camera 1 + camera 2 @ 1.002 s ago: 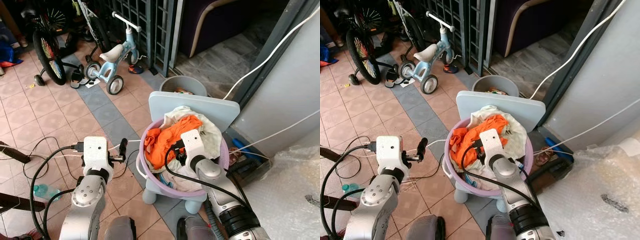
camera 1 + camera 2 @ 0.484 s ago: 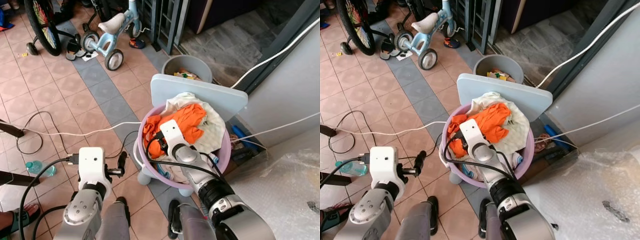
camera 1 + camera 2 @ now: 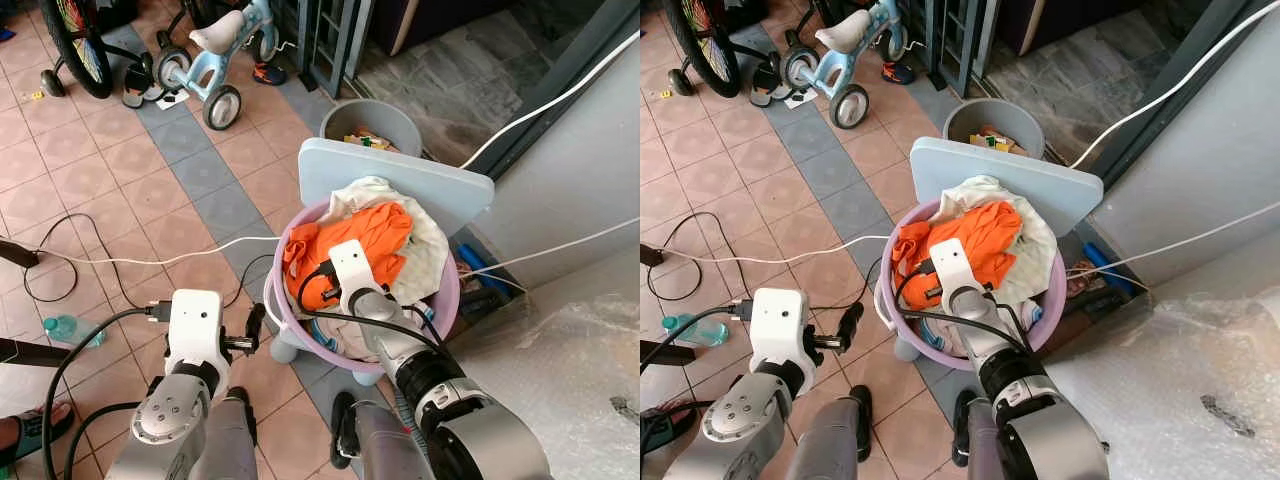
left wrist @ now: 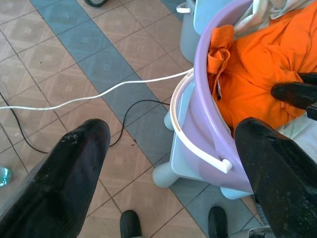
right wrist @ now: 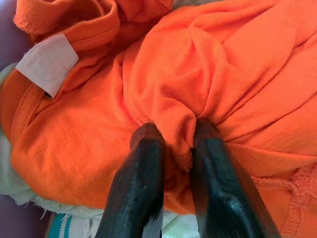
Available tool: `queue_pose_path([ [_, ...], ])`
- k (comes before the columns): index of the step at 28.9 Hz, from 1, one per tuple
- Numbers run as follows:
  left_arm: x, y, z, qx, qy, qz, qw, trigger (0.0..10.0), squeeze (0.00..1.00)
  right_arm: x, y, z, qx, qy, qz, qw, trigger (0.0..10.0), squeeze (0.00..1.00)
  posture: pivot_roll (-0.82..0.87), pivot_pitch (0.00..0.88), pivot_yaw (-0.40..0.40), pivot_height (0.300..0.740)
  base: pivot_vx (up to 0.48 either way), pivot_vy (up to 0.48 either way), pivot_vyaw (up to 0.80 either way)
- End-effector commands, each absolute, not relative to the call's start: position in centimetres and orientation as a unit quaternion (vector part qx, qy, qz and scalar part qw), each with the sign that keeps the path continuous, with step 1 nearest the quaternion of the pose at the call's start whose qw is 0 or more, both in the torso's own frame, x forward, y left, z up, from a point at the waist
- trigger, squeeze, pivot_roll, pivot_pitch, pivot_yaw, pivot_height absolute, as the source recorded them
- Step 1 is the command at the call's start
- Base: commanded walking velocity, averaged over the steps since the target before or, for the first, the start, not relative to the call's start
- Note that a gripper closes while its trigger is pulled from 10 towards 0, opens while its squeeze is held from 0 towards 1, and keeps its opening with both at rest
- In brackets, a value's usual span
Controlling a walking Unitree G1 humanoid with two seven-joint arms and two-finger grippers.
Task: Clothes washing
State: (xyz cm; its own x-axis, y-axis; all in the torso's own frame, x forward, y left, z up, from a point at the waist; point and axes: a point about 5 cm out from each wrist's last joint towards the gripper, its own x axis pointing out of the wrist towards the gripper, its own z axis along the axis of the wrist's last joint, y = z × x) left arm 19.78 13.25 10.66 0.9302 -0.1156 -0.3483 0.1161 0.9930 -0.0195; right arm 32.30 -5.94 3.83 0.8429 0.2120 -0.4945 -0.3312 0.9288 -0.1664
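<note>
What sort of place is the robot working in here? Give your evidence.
Probably a home's tiled porch or entryway: a child's tricycle and a bicycle are parked there, and a purple laundry tub sits on a stool.

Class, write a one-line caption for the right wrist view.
Right tool pinching a fold of the orange shirt.

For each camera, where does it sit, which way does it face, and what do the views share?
Left eye view: on the head, looking down at the purple basin of laundry on a pale blue stool; both silver arms show.
Right eye view: beside it, same scene; left hand over the tiles.
Left wrist view: looks along its spread fingers at the floor and basin.
Right wrist view: looks along its fingers, pinching a fold of the orange shirt.
Shared: every view shows the orange shirt.
</note>
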Motion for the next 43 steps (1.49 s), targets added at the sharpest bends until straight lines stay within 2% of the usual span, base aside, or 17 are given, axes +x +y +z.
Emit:
queue_pose_path([
  [1, 19.7, 13.2, 10.2, 0.008, 0.19, -0.06, 0.98, 10.0, 0.0, 31.2, -7.2, 1.8, -0.109, 0.292, 0.12, 0.943, 0.0, 0.0, 0.2, 0.301, -0.092, 0.74, 0.0, 0.0, 0.0],
  [6, 20.8, 13.1, 10.2, 0.012, 0.178, -0.058, 0.982, 10.0, 0.0, 31.8, -7.6, 2.2, -0.099, 0.295, 0.112, 0.944, 0.0, 0.0, 0.2, 0.27, -0.1, 0.74, 0.0, 0.0, 0.0],
  [8, 21.4, 13.1, 10.4, 0.045, 0.155, -0.067, 0.985, 10.0, 0.0, 32.0, -7.2, 2.6, -0.041, 0.306, 0.102, 0.946, 0.0, 0.0, 0.2, 0.241, -0.1, 0.74, 0.0, 0.0, 0.0],
  [12, 22.1, 13.2, 10.5, 0.04, 0.143, -0.057, 0.987, 10.0, 0.0, 33.4, -7.1, 4.7, 0.047, 0.253, 0.088, 0.962, 0.0, 0.0, 0.19, 0.187, -0.086, 0.74, 0.0, 0.0, 0.0],
  [16, 23.2, 13.1, 10.5, 0.041, 0.126, -0.062, 0.989, 10.0, 0.0, 34.2, -8.7, 7.1, 0.068, 0.165, 0.087, 0.98, 0.0, 0.0, 0.16, 0.126, -0.068, 0.74, 0.0, 0.0, 0.0],
  [20, 24.2, 13.2, 10.3, 0.052, 0.114, -0.059, 0.99, 10.0, 0.0, 33.7, -10.0, 8.4, 0.074, 0.107, 0.095, 0.987, 0.0, 0.0, 0.12, 0.082, -0.048, 0.74, 0.0, 0.0, 0.0],
  [21, 24.8, 13.4, 10.4, 0.075, 0.103, -0.061, 0.99, 10.0, 0.0, 32.3, -11.3, 9.6, 0.096, 0.061, 0.097, 0.989, 0.0, 0.0, 0.08, 0.049, -0.03, 0.74, 0.0, 0.0, 0.0],
  [24, 25.0, 13.7, 10.2, 0.082, 0.095, -0.063, 0.99, 10.0, 0.0, 31.0, -12.4, 10.1, 0.085, 0.032, 0.091, 0.992, 0.0, 0.0, 0.06, 0.021, -0.014, 0.74, 0.0, 0.0, 0.0],
  [25, 25.3, 13.9, 9.9, 0.08, 0.095, -0.063, 0.99, 10.0, 0.0, 29.6, -13.7, 10.2, 0.069, 0.012, 0.077, 0.995, 0.0, 0.0, 0.04, 0.001, 0.0, 0.74, 0.0, 0.0, 0.0],
  [28, 26.2, 13.5, 9.9, 0.083, 0.087, -0.067, 0.99, 10.0, 0.0, 28.2, -15.3, 10.4, 0.05, 0.0, 0.051, 0.997, 0.0, 0.0, 0.03, 0.0, 0.008, 0.74, 0.0, 0.0, 0.0],
  [34, 28.0, 11.8, 10.5, 0.08, 0.062, -0.096, 0.99, 10.0, 0.0, 27.1, -16.2, 10.7, -0.007, 0.007, 0.066, 0.998, 0.0, 0.0, -0.02, 0.0, 0.052, 0.74, 0.0, 0.0, 0.0],
  [37, 28.5, 11.2, 10.9, 0.101, 0.041, -0.12, 0.987, 10.0, 0.0, 26.9, -16.0, 11.5, -0.057, 0.016, 0.107, 0.993, 0.0, 0.0, -0.04, 0.0, 0.091, 0.74, 0.0, 0.0, 0.0],
  [38, 28.2, 11.3, 10.8, 0.097, 0.042, -0.121, 0.987, 10.0, 0.0, 26.5, -16.0, 11.9, -0.087, 0.005, 0.125, 0.988, 0.0, 0.0, -0.03, 0.0, 0.093, 0.74, 0.0, 0.0, 0.0],
  [42, 27.5, 11.6, 9.9, 0.088, 0.052, -0.115, 0.988, 10.0, 0.0, 26.1, -16.5, 12.0, -0.078, -0.002, 0.105, 0.991, 0.0, 0.0, -0.01, 0.0, 0.061, 0.74, 0.0, 0.0, 0.0],
  [43, 27.3, 11.5, 9.7, 0.082, 0.051, -0.114, 0.989, 10.0, 0.0, 26.3, -16.5, 11.9, -0.065, 0.0, 0.089, 0.994, 6.7, 0.0, -0.01, 0.0, 0.052, 0.74, 0.0, 0.0, 0.0],
])
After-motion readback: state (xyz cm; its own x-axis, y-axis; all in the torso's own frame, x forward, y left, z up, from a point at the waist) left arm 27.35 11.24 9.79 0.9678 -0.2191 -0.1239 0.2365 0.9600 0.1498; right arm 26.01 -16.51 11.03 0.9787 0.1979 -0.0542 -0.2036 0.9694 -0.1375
